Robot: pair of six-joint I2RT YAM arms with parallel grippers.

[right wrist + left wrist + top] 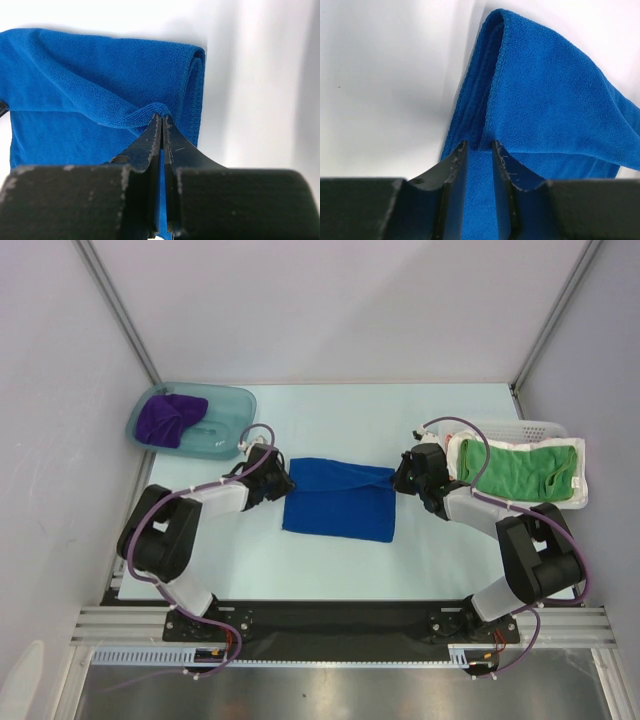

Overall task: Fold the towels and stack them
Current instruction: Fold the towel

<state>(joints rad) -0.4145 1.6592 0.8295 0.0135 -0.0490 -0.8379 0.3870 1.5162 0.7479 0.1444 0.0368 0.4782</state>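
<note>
Blue towel lies partly folded at the middle of the table, long axis left-right. Right gripper pinches the right corner of the folded-over flap; left gripper is closing at its left corner. The near edge lies free.

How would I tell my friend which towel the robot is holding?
Look at the pale table in front of the two arms. In its middle, between the left gripper and right gripper, lies the blue towel. It alone is blue; the purple towel and green towel sit off at the sides.
</note>
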